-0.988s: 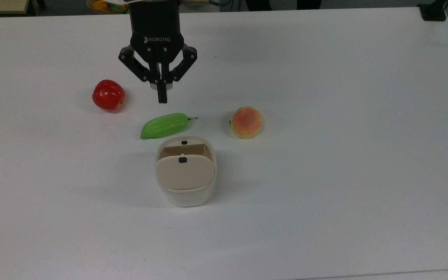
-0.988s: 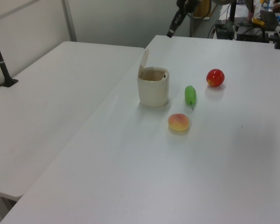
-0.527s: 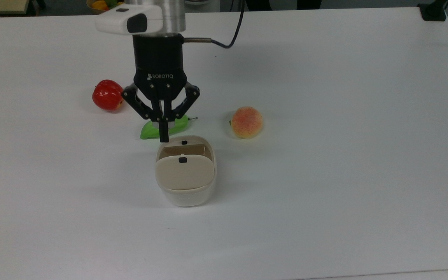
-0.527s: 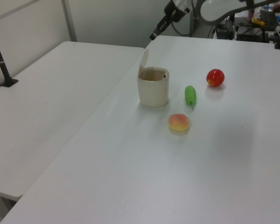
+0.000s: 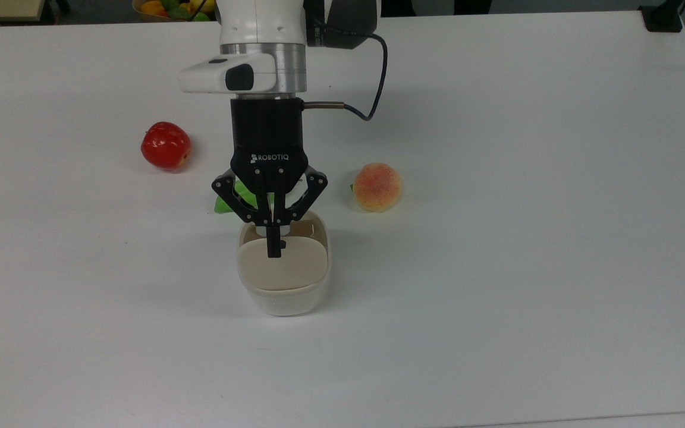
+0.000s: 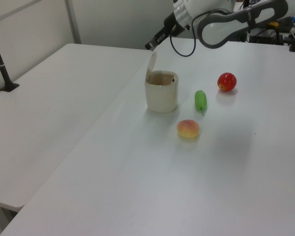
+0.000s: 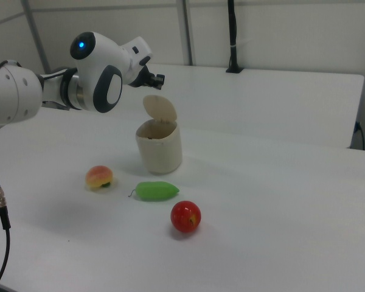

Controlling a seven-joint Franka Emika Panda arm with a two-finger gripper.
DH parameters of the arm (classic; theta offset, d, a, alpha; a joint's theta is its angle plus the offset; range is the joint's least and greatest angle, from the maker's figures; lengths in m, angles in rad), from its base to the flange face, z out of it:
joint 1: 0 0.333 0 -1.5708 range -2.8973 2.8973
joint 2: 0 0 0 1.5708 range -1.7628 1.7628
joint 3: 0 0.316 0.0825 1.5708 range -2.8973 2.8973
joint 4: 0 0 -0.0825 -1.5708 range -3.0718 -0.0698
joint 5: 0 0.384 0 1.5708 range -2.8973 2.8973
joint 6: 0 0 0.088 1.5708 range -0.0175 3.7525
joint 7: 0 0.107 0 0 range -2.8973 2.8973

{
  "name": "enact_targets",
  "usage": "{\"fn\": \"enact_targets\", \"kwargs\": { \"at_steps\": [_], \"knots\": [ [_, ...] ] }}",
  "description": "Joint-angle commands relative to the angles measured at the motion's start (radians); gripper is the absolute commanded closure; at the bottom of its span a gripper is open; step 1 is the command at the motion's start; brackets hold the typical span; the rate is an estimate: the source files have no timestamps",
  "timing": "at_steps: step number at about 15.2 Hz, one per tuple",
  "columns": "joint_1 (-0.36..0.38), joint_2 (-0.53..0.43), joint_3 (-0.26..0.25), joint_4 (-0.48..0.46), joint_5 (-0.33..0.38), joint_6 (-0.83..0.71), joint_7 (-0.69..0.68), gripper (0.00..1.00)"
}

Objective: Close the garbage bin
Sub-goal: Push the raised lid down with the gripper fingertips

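The cream-white garbage bin [image 5: 286,303] stands mid-table with its beige lid [image 5: 286,272] hinged up and open. In the left view the bin [image 6: 161,96] shows its open mouth, and the lid [image 6: 151,65] stands upright on the left view's left side. My gripper [image 5: 273,249] is shut, its fingers pressed together with nothing held. It hangs over the raised lid in the top view. In the left view my gripper [image 6: 149,47] is just above the lid's top edge, apart from it. The right view has my gripper [image 7: 159,78] above the lid [image 7: 160,109] and bin [image 7: 160,149].
A red apple [image 5: 165,145], a green fruit [image 5: 222,204] partly hidden by my gripper, and a peach [image 5: 377,186] lie on the white table [image 5: 497,267] behind the bin. A fruit bowl [image 5: 164,6] sits at the far edge. A second table [image 6: 49,108] adjoins.
My shut gripper has travelled from the far side of the table, past the green fruit, to a spot over the bin's raised lid. The bin and fruits have not moved.
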Motion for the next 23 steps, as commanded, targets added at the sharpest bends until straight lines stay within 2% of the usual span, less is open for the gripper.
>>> {"fn": "enact_targets", "kwargs": {
  "at_steps": [1, 4, 15, 23],
  "knots": [
    [0.012, 0.002, -0.009, 0.015, 0.02, 0.008, 0.007, 1.0],
    [0.012, -0.004, -0.009, 0.01, 0.019, -0.017, 0.005, 1.0],
    [0.011, -0.064, -0.013, 0.015, 0.004, -0.385, 0.005, 1.0],
    [0.009, -0.053, -0.016, 0.009, 0.0, -0.518, -0.001, 1.0]
  ]
}}
